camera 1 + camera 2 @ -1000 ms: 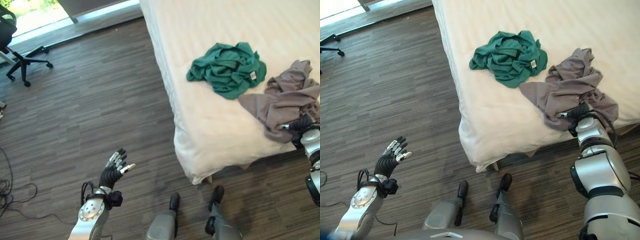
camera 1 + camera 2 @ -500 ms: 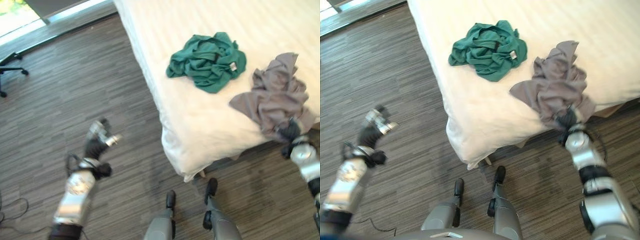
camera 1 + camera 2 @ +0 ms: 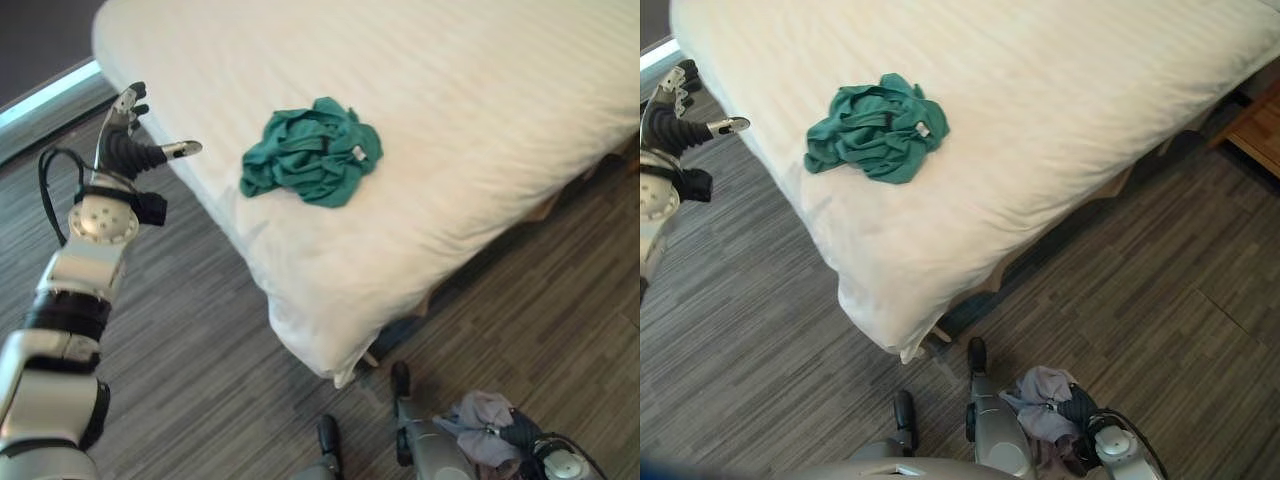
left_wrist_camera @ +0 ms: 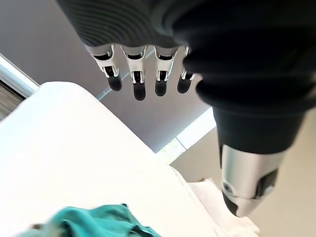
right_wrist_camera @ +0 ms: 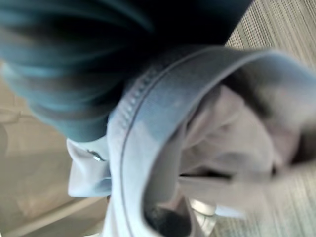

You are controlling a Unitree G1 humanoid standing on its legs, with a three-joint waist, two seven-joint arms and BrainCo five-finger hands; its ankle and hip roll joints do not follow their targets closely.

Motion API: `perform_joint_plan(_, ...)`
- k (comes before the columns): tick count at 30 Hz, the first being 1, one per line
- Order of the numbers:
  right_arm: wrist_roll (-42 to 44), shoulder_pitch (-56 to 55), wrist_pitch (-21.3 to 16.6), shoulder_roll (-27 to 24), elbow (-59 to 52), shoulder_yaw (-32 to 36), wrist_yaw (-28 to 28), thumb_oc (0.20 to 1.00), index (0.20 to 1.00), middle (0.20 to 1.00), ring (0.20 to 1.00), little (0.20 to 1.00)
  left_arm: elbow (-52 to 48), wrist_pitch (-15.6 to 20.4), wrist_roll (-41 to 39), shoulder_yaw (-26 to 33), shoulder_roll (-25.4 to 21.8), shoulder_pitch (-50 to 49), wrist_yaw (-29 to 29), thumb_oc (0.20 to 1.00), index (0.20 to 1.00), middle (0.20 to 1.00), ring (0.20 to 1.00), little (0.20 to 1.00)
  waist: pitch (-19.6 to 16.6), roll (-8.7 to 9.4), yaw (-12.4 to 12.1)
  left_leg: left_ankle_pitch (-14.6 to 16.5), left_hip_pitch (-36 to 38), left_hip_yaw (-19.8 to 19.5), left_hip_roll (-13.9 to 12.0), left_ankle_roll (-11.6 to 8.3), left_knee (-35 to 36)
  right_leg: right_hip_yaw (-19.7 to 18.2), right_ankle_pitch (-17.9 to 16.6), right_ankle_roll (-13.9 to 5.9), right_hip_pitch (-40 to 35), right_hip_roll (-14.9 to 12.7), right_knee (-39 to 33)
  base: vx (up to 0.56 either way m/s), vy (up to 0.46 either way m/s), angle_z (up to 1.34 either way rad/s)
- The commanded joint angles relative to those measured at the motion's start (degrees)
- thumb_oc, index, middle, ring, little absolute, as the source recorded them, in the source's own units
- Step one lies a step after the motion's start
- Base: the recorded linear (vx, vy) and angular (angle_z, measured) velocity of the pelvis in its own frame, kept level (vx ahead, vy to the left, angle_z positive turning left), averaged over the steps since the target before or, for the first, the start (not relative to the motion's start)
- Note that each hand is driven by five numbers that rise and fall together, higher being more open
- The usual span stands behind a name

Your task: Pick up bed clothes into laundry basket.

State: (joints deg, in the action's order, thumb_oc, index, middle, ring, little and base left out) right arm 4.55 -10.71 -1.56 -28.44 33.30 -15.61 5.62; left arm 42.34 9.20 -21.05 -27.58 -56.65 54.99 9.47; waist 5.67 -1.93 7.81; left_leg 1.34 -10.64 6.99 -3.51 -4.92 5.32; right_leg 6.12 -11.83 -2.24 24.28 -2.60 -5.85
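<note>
Nearest, low at the right, the right hand [image 3: 1077,408] has its fingers bunched in the grey garment [image 3: 1040,402], carried clear of the bed [image 3: 480,150]. Farther left, the left hand [image 3: 128,130] hovers spread and empty beside the bed, the green garment [image 3: 312,152] awaiting collection.

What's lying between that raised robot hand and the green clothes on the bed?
Nothing but bare white bed, seen from the left eye view, between the left robot hand and the green clothes.
</note>
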Motion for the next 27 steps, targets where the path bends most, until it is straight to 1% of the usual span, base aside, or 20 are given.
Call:
perform_joint_plan(1, 4.2, 3.4, -3.4, -1.4, -6.6, 1.5, 0.9, 0.2, 0.2, 0.2, 0.2, 0.2, 7.9, -0.6, 2.8, -1.3, -3.4, 10.5, -0.4, 1.0, 1.0, 1.0, 1.0, 1.0, 2.7, -3.43, 1.4, -7.5, -3.3, -4.8, -3.6, -2.9, -0.3, -4.1, 3.3, -5.96, -4.2, -2.3, 0.9, -0.05, 0.06, -0.06)
perform_joint_plan(4, 5.0, 2.8, -3.7, -1.0, -7.7, 1.3, 0.6, 0.2, 0.2, 0.2, 0.2, 0.2, 14.9, -0.9, 0.7, -3.8, -2.2, 16.3, -0.8, 1.0, 1.0, 1.0, 1.0, 1.0, 4.4, -4.43, 3.1, -7.6, -4.9, -3.8, -2.9, -2.97, -0.3, -5.3, 2.2, -6.22, -1.9, -2.7, 1.0, -0.05, 0.068, -0.06)
perform_joint_plan(6, 5.2, 2.8, -3.7, -1.0, -8.3, 1.3, 0.1, 0.2, 0.2, 0.2, 0.2, 0.2, 17.7, -1.4, 1.1, -5.1, -2.2, 18.8, -1.0, 1.0, 1.0, 1.0, 1.0, 1.0, 5.6, -5.2, 3.8, -7.5, -6.0, -3.1, -2.6, -3.03, -0.3, -6.3, 1.8, -6.28, -0.5, -2.7, 1.1, -0.02, 0.056, -0.15)
perform_joint_plan(7, 5.2, 2.9, -3.7, -1.0, -8.3, 1.3, 0.1, 0.2, 0.2, 0.2, 0.2, 0.2, 17.9, -1.4, 1.1, -5.4, -2.1, 19.0, -1.1, 1.0, 1.0, 1.0, 1.0, 1.0, 5.6, -5.2, 3.6, -7.2, -5.9, -3.0, -2.7, -3.02, -0.3, -6.3, 2.0, -6.29, -0.5, -2.6, 1.2, -0.02, 0.045, -0.24)
perform_joint_plan(8, 5.2, 2.4, -3.9, -0.8, -8.6, 1.8, -0.5, 0.2, 0.2, 0.2, 0.2, 0.2, 18.4, -1.1, -1.0, -4.4, -2.3, 19.2, -1.4, 1.0, 1.0, 1.0, 1.0, 1.0, 6.6, -6.03, 4.1, -7.2, -7.0, -2.5, -2.3, -3.05, -0.3, -7.1, 1.7, -6.38, 0.7, -2.8, 1.2, 0.0, 0.025, -0.22)
perform_joint_plan(9, 5.2, 2.4, -3.9, -0.8, -8.6, 1.8, -0.5, 0.2, 0.2, 0.2, 0.2, 0.2, 18.3, -1.1, -1.0, -4.3, -2.3, 19.2, -1.4, 1.0, 1.0, 1.0, 1.0, 1.0, 6.6, -6.04, 4.1, -7.2, -7.0, -2.5, -2.3, -3.05, -0.3, -7.1, 1.7, -6.38, 0.7, -2.8, 1.2, -0.02, 0.062, -0.12)
perform_joint_plan(10, 5.8, 2.3, -4.0, -0.3, -8.3, 2.4, -1.5, 0.2, 0.2, 0.2, 0.2, 0.2, 17.5, -0.7, -3.1, -3.5, -2.2, 18.7, -1.4, 1.0, 1.0, 1.0, 1.0, 1.0, 8.0, -7.24, 4.6, -7.1, -8.1, -2.3, -1.8, -3.06, -0.3, -7.9, 1.2, -6.48, 1.9, -3.1, 1.2, -0.01, 0.049, -0.06)
perform_joint_plan(13, 7.6, 2.9, -4.7, -0.1, -8.8, 3.5, -2.5, 0.2, 0.2, 0.2, 0.2, 0.2, 15.6, -0.3, -4.3, -1.8, -2.2, 16.2, -1.6, 1.0, 1.0, 1.0, 1.0, 1.0, 9.3, -8.64, 5.2, -7.1, -9.5, -1.6, -1.1, -3.05, -0.3, -8.6, 0.9, -6.53, 3.5, -3.3, 1.3, -0.01, 0.049, -0.06)
perform_joint_plan(15, 8.4, 3.1, -5.5, -0.2, -9.4, 4.3, -3.0, 0.2, 0.2, 0.2, 0.2, 0.2, 13.9, 0.3, -5.0, -1.5, -2.0, 14.9, -2.2, 1.0, 1.0, 1.0, 1.0, 1.0, 10.1, -9.39, 5.6, -7.0, -10.5, -1.3, -0.8, -2.98, -0.3, -9.1, 0.5, -6.54, 4.8, -3.3, 1.4, -0.02, 0.03, -0.09)
perform_joint_plan(17, 9.2, 3.2, -6.2, -0.5, -10.5, 4.7, -3.4, 0.2, 0.2, 0.2, 0.2, 0.2, 12.8, 0.5, -4.2, -2.7, -1.0, 14.5, -3.4, 1.0, 1.0, 1.0, 1.0, 1.0, 11.3, -10.17, 6.2, -7.1, -12.1, -1.2, -0.5, -2.89, -0.3, -9.6, 0.3, -6.54, 6.5, -3.4, 1.6, -0.03, 0.022, -0.09)
perform_joint_plan(18, 9.1, 3.3, -6.7, -0.6, -11.0, 4.8, -3.5, 0.2, 0.2, 0.2, 0.2, 0.2, 12.7, 0.4, -3.7, -3.5, 0.0, 14.8, -3.7, 1.0, 1.0, 1.0, 1.0, 1.0, 11.8, -10.43, 6.6, -7.1, -12.8, -1.1, -0.5, -2.88, -0.3, -9.7, 0.1, -6.6, 7.1, -3.5, 1.6, -0.02, 0.015, -0.07)
perform_joint_plan(20, 9.1, 3.4, -6.8, -0.6, -11.3, 4.8, -3.7, 0.2, 0.2, 0.2, 0.2, 0.2, 12.9, 0.4, -3.6, -3.8, 0.5, 15.1, -3.8, 1.0, 1.0, 1.0, 1.0, 1.0, 12.1, -10.55, 6.7, -7.1, -13.2, -1.1, -0.4, -2.89, -0.3, -9.8, 0.1, -6.61, 7.4, -3.5, 1.5, -0.01, 0.003, -0.03)
perform_joint_plan(21, 9.2, 3.7, -7.0, -0.8, -11.5, 5.0, -4.5, 0.2, 0.2, 0.2, 0.2, 0.2, 13.0, 0.3, -2.3, -4.9, 1.9, 15.5, -3.8, 1.0, 1.0, 1.0, 1.0, 1.0, 12.6, -10.91, 7.0, -7.2, -14.0, -1.0, -0.3, -2.88, -0.3, -9.8, -0.2, -6.64, 8.4, -3.4, 1.5, -0.04, 0.01, -0.08)
perform_joint_plan(25, 8.8, 3.4, -7.8, -0.8, -12.1, 4.9, -5.2, 0.2, 0.2, 0.2, 0.2, 0.2, 14.2, -0.2, 2.9, -7.6, 4.8, 16.6, -3.7, 1.0, 1.0, 1.0, 1.0, 1.0, 13.3, -10.74, 7.5, -7.2, -15.3, -0.7, -0.2, -2.74, -0.3, -10.4, -0.7, -6.71, 9.8, -3.2, 1.5, -0.02, 0.003, -0.02)
perform_joint_plan(27, 8.8, 3.2, -7.9, -0.7, -12.0, 5.0, -5.4, 0.2, 0.2, 0.2, 0.2, 0.2, 14.4, -0.4, 3.9, -8.2, 5.3, 16.7, -3.8, 1.0, 1.0, 1.0, 1.0, 1.0, 13.3, -10.68, 7.5, -7.2, -15.4, -0.7, -0.2, -2.71, -0.3, -10.5, -0.7, -6.73, 10.2, -3.1, 1.5, 0.0, 0.0, 0.0)
